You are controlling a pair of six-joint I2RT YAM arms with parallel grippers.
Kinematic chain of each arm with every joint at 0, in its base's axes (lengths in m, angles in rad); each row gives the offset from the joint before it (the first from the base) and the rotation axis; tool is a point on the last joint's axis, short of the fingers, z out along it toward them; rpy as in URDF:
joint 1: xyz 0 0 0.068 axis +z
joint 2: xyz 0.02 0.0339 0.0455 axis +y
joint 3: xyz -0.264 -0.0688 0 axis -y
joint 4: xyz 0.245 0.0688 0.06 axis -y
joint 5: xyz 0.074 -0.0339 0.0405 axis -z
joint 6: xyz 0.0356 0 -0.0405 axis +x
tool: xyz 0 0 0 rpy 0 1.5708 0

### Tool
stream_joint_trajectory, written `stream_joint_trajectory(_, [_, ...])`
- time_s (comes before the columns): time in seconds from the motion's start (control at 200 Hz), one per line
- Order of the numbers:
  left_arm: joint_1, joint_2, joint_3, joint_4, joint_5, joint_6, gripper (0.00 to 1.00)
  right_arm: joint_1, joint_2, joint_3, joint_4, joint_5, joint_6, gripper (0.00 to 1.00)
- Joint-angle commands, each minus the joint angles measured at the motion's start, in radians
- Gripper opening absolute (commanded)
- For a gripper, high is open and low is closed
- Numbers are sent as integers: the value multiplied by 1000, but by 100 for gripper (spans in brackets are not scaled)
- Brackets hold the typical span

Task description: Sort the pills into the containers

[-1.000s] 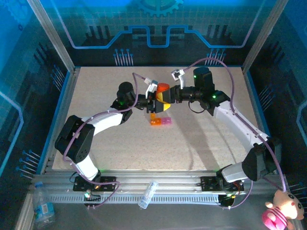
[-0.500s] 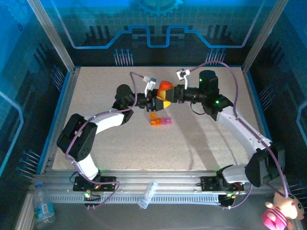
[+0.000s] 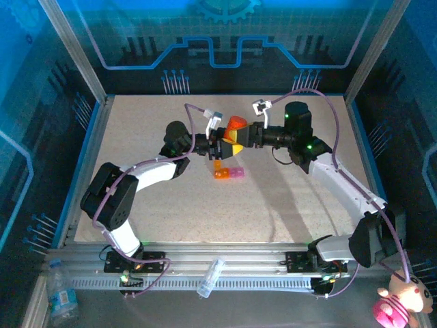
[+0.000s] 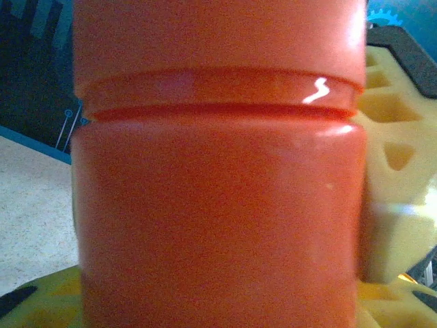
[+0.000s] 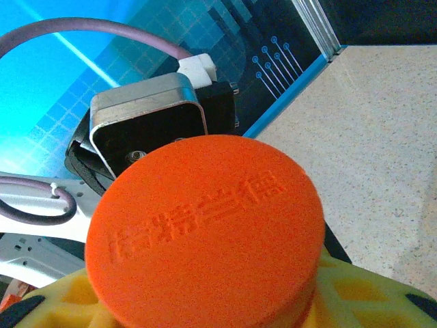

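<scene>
My left pincer pinched the orange bottle while my right pincer clamped its cap, just beyond the containers.

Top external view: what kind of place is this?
Probably a lab robot cell: left arm and right arm bolted to an aluminium extrusion rail, with a speckled tabletop walled by blue printed panels.

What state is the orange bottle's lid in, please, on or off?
On: the lid sits flush atop the bottle, with only a thin seam between them.
</scene>
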Motion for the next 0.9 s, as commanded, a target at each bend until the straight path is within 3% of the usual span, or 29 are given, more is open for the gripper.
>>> stream_joint_trajectory(0.0, [42, -81, -6, -48, -51, 146, 38, -64, -44, -2, -75, 52, -4, 33])
stream_joint_trajectory(0.205, [41, -126, 8, -231, -50, 270, 47, -65, -41, 17, -118, 59, -45, 33])
stream_joint_trajectory(0.365, [41, -136, 15, -264, -50, 294, 51, -63, -41, 20, -127, 62, -56, 32])
stream_joint_trajectory(0.455, [41, -132, 18, -265, -48, 297, 37, -62, -40, 17, -124, 57, -56, 32])
stream_joint_trajectory(0.52, [41, -129, 22, -264, -48, 292, 18, -62, -41, 15, -122, 47, -59, 35])
stream_joint_trajectory(0.62, [41, -127, 23, -265, -48, 292, 0, -68, -54, 19, -136, 38, -69, 47])
stream_joint_trajectory(0.735, [41, -127, 25, -294, -48, 313, 0, -98, -79, 62, -239, -4, -120, 62])
stream_joint_trajectory(0.896, [40, -140, 38, -412, -36, 410, 0, -159, -101, 181, -531, -72, -288, 75])
